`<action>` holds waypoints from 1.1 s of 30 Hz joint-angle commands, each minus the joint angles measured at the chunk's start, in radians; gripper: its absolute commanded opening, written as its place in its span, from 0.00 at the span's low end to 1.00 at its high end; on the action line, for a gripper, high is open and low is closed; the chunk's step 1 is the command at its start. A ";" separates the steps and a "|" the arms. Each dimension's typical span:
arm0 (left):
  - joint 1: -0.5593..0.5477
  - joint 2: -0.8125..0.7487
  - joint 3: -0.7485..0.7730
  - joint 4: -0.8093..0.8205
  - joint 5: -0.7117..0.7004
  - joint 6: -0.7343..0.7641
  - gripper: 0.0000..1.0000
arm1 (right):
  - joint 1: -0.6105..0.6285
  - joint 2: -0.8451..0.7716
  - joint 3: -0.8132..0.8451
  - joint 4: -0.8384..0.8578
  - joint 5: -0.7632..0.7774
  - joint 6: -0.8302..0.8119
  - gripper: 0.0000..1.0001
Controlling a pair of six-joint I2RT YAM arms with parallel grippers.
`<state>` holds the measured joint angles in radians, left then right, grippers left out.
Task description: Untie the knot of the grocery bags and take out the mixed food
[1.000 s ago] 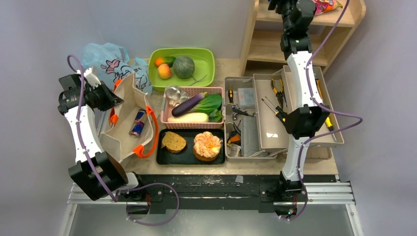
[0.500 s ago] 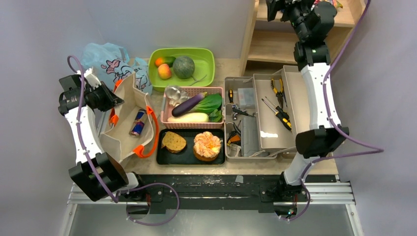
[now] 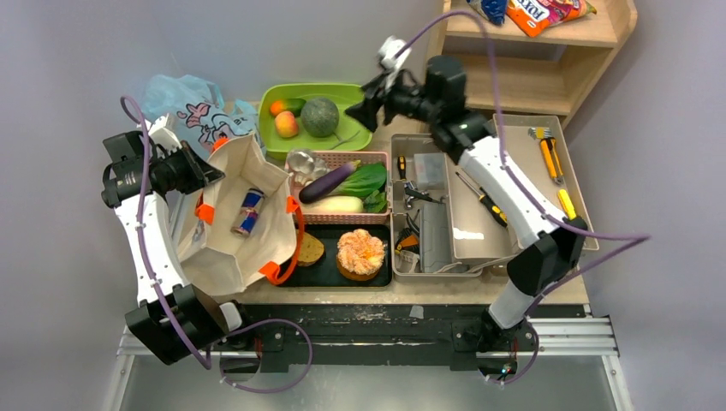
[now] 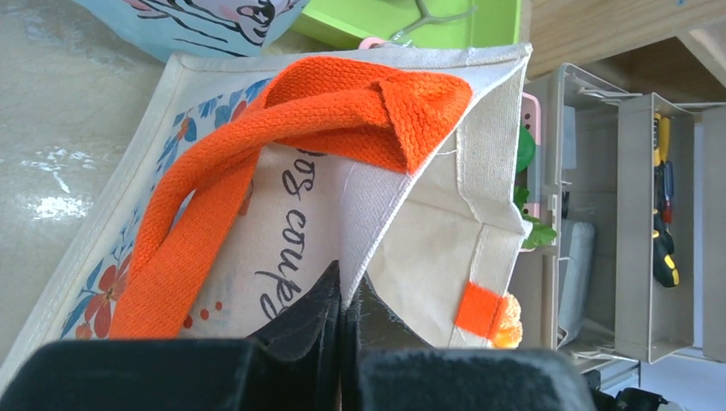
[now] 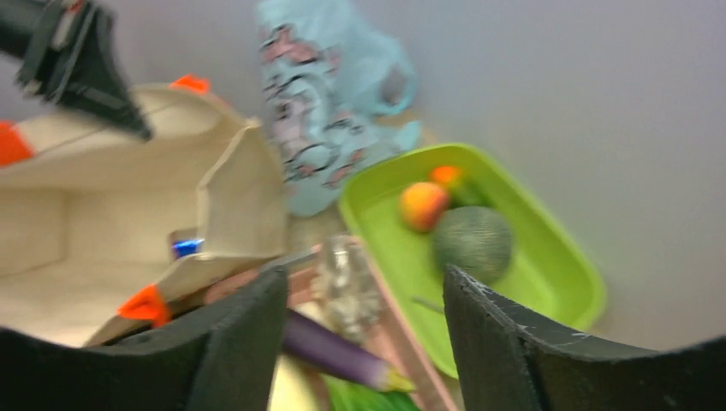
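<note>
**Left tool holds the tote open; right tool hangs spread by the trays**

The left tool [image 3: 201, 171] is pressed together on the rim of the tote [image 3: 224, 253], pinching the canvas so the mouth gapes. Inside lies the can [image 3: 248, 212], its long axis running roughly 1 to 7 o'clock seen from overhead. The right tool [image 3: 356, 98], jaws spread and empty, hovers at the edge of the green tray [image 3: 353, 122], with the can at about 8 o'clock from it. The left arm is nearer but occupied, so the reach likely falls to the right. The left wrist view shows the pinch but no can. The blurred right wrist view shows only a blue sliver of it.
</note>
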<state>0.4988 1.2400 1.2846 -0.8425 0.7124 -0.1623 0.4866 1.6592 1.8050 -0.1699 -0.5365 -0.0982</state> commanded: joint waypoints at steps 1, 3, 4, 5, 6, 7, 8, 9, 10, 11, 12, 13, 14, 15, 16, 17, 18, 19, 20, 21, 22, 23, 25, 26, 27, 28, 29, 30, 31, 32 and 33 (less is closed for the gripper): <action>-0.007 -0.044 0.030 0.040 0.093 -0.019 0.00 | 0.182 0.034 -0.033 0.016 -0.060 -0.170 0.61; -0.006 -0.047 0.023 0.032 0.099 -0.016 0.00 | 0.272 0.075 -0.034 0.045 -0.056 -0.246 0.59; -0.006 -0.050 0.018 0.028 0.102 -0.016 0.00 | 0.312 0.097 -0.031 0.061 -0.058 -0.285 0.58; -0.007 -0.053 0.014 0.028 0.105 -0.016 0.00 | 0.353 0.120 -0.025 0.073 -0.057 -0.331 0.58; -0.007 -0.055 0.014 0.026 0.108 -0.017 0.00 | 0.386 0.148 -0.019 0.078 -0.057 -0.383 0.57; -0.007 -0.057 0.015 0.024 0.109 -0.017 0.00 | 0.418 0.171 -0.015 0.083 -0.056 -0.443 0.57; -0.008 -0.059 0.020 0.017 0.111 -0.015 0.00 | 0.446 0.193 -0.018 0.097 -0.055 -0.504 0.58; -0.008 -0.061 0.026 0.011 0.113 -0.011 0.00 | 0.474 0.212 -0.026 0.114 -0.048 -0.575 0.58; -0.007 -0.063 0.032 0.005 0.114 -0.008 0.00 | 0.492 0.228 -0.041 0.142 -0.046 -0.624 0.59; -0.008 -0.065 0.035 -0.002 0.113 -0.003 0.00 | 0.507 0.251 -0.051 0.159 -0.044 -0.673 0.59; -0.007 -0.068 0.038 -0.010 0.116 0.003 0.00 | 0.521 0.271 -0.058 0.175 -0.036 -0.719 0.60; -0.007 -0.071 0.039 -0.014 0.119 0.006 0.00 | 0.535 0.297 -0.055 0.187 -0.022 -0.771 0.60; -0.007 -0.076 0.038 -0.019 0.124 0.007 0.00 | 0.547 0.327 -0.048 0.189 -0.002 -0.817 0.59; -0.007 -0.078 0.038 -0.023 0.131 0.009 0.00 | 0.559 0.355 -0.040 0.193 0.021 -0.863 0.59; -0.007 -0.083 0.038 -0.027 0.141 0.012 0.00 | 0.568 0.384 -0.040 0.221 0.051 -0.896 0.58; -0.008 -0.088 0.039 -0.028 0.151 0.012 0.00 | 0.576 0.413 -0.045 0.261 0.084 -0.920 0.59; -0.008 -0.093 0.039 -0.031 0.159 0.014 0.00 | 0.581 0.440 -0.045 0.298 0.110 -0.942 0.59; -0.009 -0.099 0.041 -0.036 0.169 0.016 0.00 | 0.586 0.468 -0.037 0.319 0.130 -0.966 0.59; -0.008 -0.104 0.044 -0.043 0.177 0.019 0.00 | 0.590 0.492 -0.031 0.338 0.150 -0.990 0.59; -0.009 -0.108 0.051 -0.054 0.187 0.029 0.00 | 0.593 0.516 -0.024 0.351 0.165 -1.016 0.59; -0.009 -0.111 0.058 -0.066 0.194 0.039 0.00 | 0.595 0.535 -0.023 0.364 0.166 -1.042 0.60; -0.008 -0.114 0.067 -0.076 0.198 0.047 0.00 | 0.595 0.551 -0.025 0.374 0.163 -1.071 0.60; -0.008 -0.120 0.080 -0.098 0.206 0.068 0.00 | 0.594 0.580 -0.031 0.388 0.151 -1.127 0.61; -0.008 -0.122 0.084 -0.106 0.210 0.075 0.00 | 0.593 0.593 -0.032 0.387 0.151 -1.159 0.62; -0.008 -0.123 0.088 -0.114 0.214 0.080 0.00 | 0.593 0.608 -0.035 0.387 0.147 -1.195 0.64; -0.008 -0.121 0.091 -0.121 0.217 0.086 0.00 | 0.593 0.620 -0.038 0.393 0.141 -1.221 0.66; -0.009 -0.122 0.091 -0.126 0.221 0.090 0.00 | 0.593 0.634 -0.040 0.399 0.134 -1.241 0.69; -0.009 -0.122 0.092 -0.128 0.225 0.091 0.00 | 0.594 0.645 -0.040 0.413 0.128 -1.261 0.73; -0.008 -0.122 0.091 -0.131 0.230 0.092 0.00 | 0.594 0.656 -0.039 0.431 0.123 -1.278 0.77; -0.008 -0.122 0.090 -0.134 0.236 0.092 0.00 | 0.594 0.666 -0.033 0.445 0.118 -1.288 0.79; -0.008 -0.123 0.090 -0.136 0.240 0.093 0.00 | 0.593 0.676 -0.019 0.439 0.113 -1.295 0.80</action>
<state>0.4969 1.1534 1.3113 -0.9916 0.8234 -0.0834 1.0756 2.3291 1.7557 0.1776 -0.4046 -1.2774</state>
